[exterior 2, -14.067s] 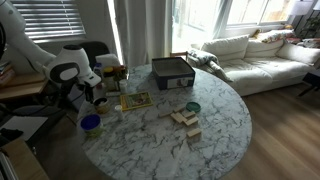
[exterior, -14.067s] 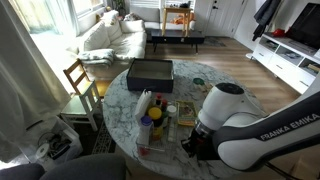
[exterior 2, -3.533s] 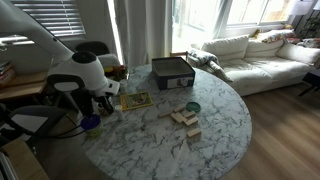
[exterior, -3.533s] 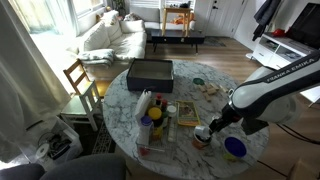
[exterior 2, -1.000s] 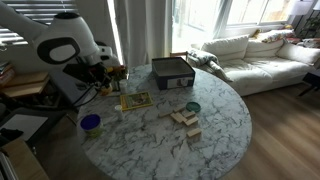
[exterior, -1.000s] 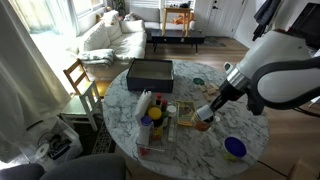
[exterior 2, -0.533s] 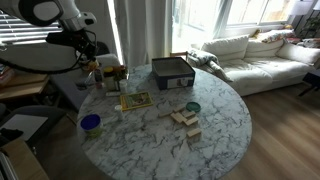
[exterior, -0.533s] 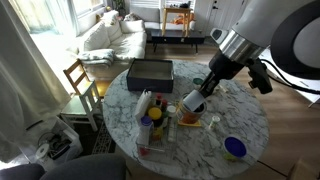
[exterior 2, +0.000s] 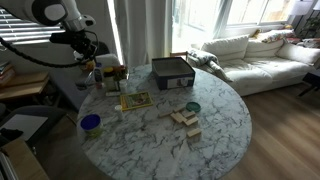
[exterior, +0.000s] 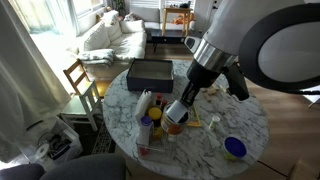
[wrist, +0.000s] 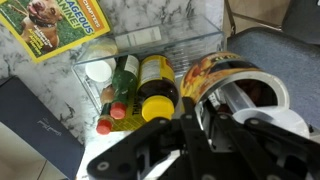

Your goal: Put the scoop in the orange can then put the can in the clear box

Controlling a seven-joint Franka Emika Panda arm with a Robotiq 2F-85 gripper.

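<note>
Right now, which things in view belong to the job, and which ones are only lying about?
Job: orange can, held in the claw; clear box.
Lying about: dark grey box, blue disc, magazine, wooden blocks, bottles in the clear box.

Bright living rm — white sofa by sunlit windows, wood floor, round marble table.

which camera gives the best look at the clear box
The wrist view: it looks down into the clear box, with the bottles inside plain to see. In one exterior view it is small at the table edge, contents hard to make out.
</note>
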